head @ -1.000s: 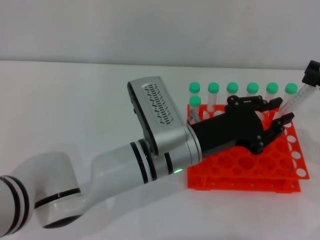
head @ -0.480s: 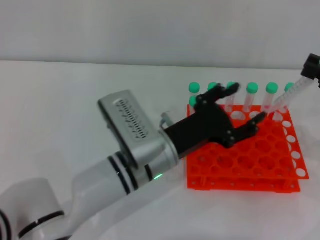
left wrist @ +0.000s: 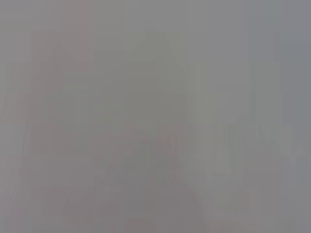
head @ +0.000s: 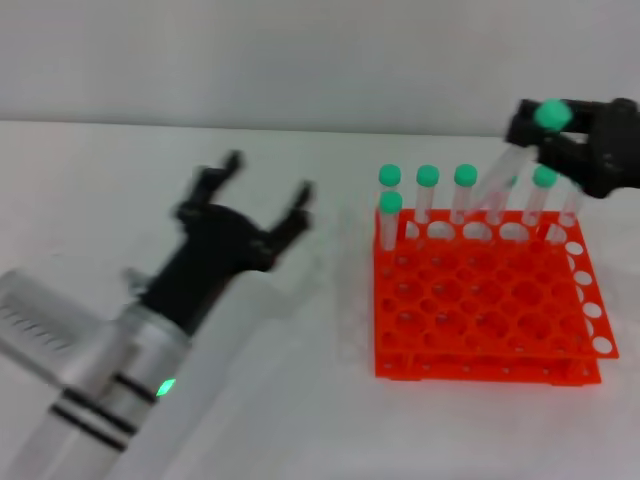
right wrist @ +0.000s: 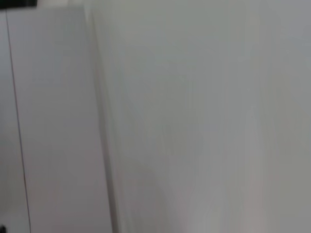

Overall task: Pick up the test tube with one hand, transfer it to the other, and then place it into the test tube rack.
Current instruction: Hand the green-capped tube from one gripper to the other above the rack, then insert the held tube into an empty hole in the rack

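Note:
In the head view my right gripper [head: 548, 135] is at the upper right, shut on the test tube [head: 551, 115] just below its green cap. The clear tube slants down and to the left, with its tip over the back row of the orange-red test tube rack [head: 490, 310]. My left gripper [head: 268, 180] is open and empty, held above the table to the left of the rack and apart from it. Both wrist views show only blurred pale grey, with no object to make out.
Several other green-capped tubes [head: 427, 178] stand upright in the rack's back row, and one more [head: 390, 203] stands at its back left corner. The white table [head: 300, 400] lies around the rack, with a pale wall behind it.
My left arm has pulled back to the left, off the rack, with its fingers open. My right gripper has come in from the right edge with the tube, over the rack's back row.

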You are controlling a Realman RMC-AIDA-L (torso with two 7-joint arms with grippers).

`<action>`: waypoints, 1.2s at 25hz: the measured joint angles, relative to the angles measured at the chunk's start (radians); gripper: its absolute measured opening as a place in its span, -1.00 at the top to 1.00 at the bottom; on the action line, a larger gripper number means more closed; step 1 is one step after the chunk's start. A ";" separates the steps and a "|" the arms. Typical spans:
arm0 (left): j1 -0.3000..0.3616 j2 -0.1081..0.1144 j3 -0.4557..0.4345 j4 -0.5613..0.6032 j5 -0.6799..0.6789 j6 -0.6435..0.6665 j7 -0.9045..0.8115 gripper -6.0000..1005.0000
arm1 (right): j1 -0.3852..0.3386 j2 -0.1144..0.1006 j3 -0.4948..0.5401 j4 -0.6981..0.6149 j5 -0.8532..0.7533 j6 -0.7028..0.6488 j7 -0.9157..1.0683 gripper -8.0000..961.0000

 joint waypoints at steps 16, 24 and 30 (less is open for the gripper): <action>0.101 0.005 -0.027 -0.139 -0.394 0.155 -0.013 -0.76 | 0.063 0.032 -0.242 -0.003 -0.011 -0.334 -0.016 0.53; 0.096 0.005 -0.028 -0.139 -0.395 0.127 -0.015 -0.76 | 0.064 0.039 -0.303 0.001 -0.001 -0.396 -0.026 0.52; 0.094 0.005 -0.028 -0.140 -0.396 0.122 -0.015 -0.76 | 0.069 0.044 -0.359 0.003 0.015 -0.445 -0.027 0.52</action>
